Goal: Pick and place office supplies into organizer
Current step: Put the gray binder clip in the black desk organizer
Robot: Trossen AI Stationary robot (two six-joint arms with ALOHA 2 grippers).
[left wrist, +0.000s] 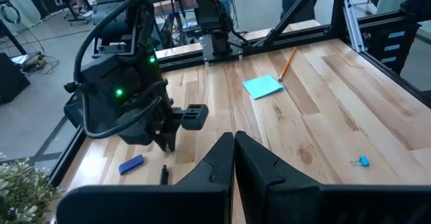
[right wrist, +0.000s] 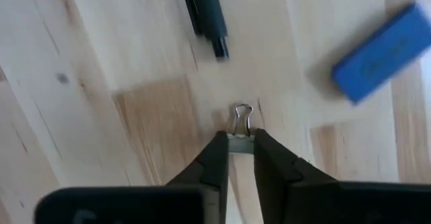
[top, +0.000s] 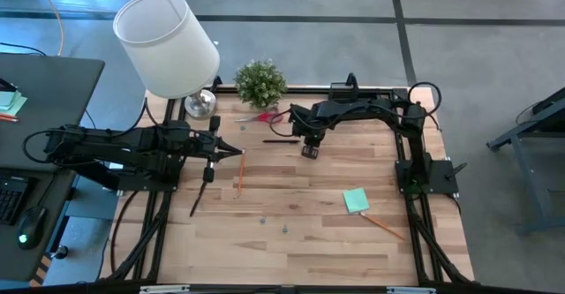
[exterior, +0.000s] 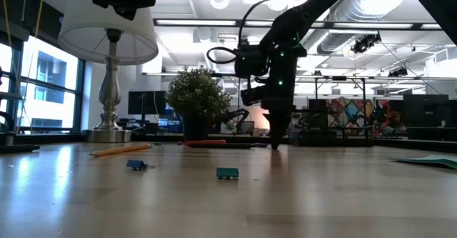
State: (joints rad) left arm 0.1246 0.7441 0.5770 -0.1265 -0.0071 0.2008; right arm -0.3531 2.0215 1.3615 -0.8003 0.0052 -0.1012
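Observation:
A small binder clip (right wrist: 241, 124) lies on the wooden table, its silver wire loop sticking out past my right gripper (right wrist: 240, 140), which points down and is shut on it (top: 309, 146). A dark pen (right wrist: 205, 15) and a blue piece (right wrist: 380, 52) lie close by. My left gripper (left wrist: 234, 143) hovers shut over the table's left half (top: 238, 151), touching nothing. The red-handled scissors (top: 265, 116) lie at the far edge by the plant. An orange pencil (top: 238, 175), a mint-green pad (top: 356, 199) and a second pencil (top: 381, 225) lie flat. The organizer stands at the far edge, partly behind my right arm. My right gripper pinches the binder clip's body (right wrist: 240, 144) between its two fingertips, coming from above and pointing down. The wire loop (right wrist: 242, 115) pokes out beyond the tips. The clip rests on the table.
A potted plant (top: 260, 82) and a white-shaded lamp (top: 168, 42) stand at the far edge. A black pen (top: 201, 192) lies near the left arm. Two small blue clips (exterior: 137, 165) (exterior: 227, 173) sit toward the near middle. Bare wood lies along the near edge.

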